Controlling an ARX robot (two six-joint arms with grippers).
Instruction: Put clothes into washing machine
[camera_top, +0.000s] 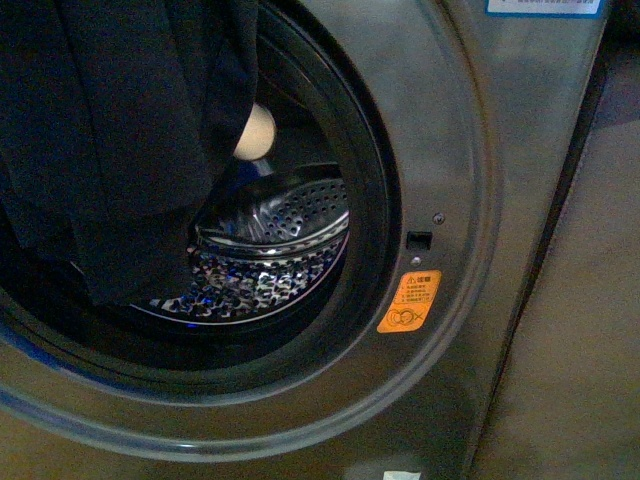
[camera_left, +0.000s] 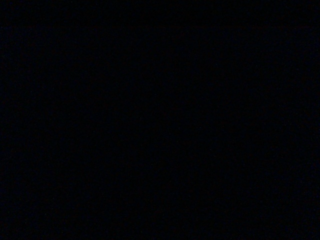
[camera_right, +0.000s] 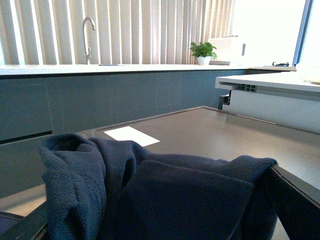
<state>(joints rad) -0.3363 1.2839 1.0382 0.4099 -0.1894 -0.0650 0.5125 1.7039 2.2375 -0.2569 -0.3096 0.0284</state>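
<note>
The washing machine (camera_top: 480, 150) fills the front view, grey, with its round porthole open onto the perforated steel drum (camera_top: 270, 250). Dark navy clothes (camera_top: 120, 140) hang across the upper left of the porthole, their lower edge in front of the drum. A pale round object (camera_top: 255, 132) shows just behind the fabric; I cannot tell what it is. The left wrist view is dark. In the right wrist view my right gripper (camera_right: 159, 187) stands open, with navy knitted clothes (camera_right: 165, 195) draped over and between its dark fingers (camera_right: 295, 195).
An orange warning sticker (camera_top: 409, 302) sits on the door ring at the right. Behind the right gripper lies a flat grey surface (camera_right: 210, 135) with a white label (camera_right: 131, 135). Beyond it is a counter with a tap (camera_right: 89, 35) and a potted plant (camera_right: 203, 51).
</note>
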